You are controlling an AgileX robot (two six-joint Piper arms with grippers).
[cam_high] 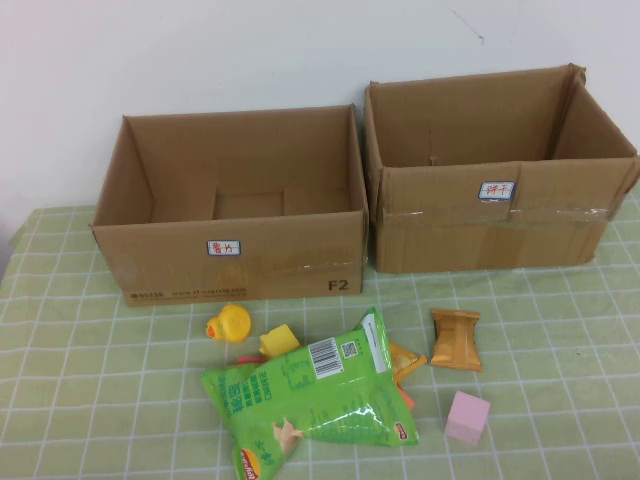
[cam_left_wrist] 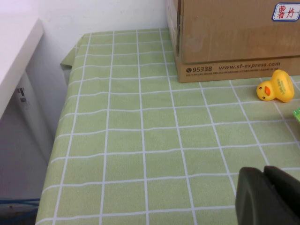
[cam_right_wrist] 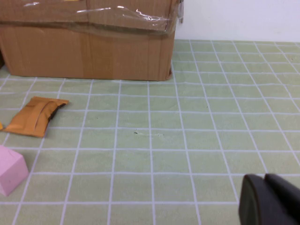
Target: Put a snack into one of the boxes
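Observation:
A green chip bag (cam_high: 312, 398) lies on the table in front of the left cardboard box (cam_high: 235, 262). A small orange snack packet (cam_high: 456, 338) lies in front of the right cardboard box (cam_high: 495, 215); it also shows in the right wrist view (cam_right_wrist: 36, 116). Another orange packet (cam_high: 404, 360) pokes out from under the chip bag. Neither arm shows in the high view. My left gripper (cam_left_wrist: 266, 194) is shut and empty above the tablecloth, short of the left box (cam_left_wrist: 234, 37). My right gripper (cam_right_wrist: 269, 199) is shut and empty, off to the right of the right box (cam_right_wrist: 89, 51).
A yellow rubber duck (cam_high: 230, 324) and a yellow block (cam_high: 279, 341) sit before the left box; the duck shows in the left wrist view (cam_left_wrist: 275, 86). A pink cube (cam_high: 467, 417) lies near the front, also in the right wrist view (cam_right_wrist: 10, 169). The table's left edge (cam_left_wrist: 58, 136) drops off.

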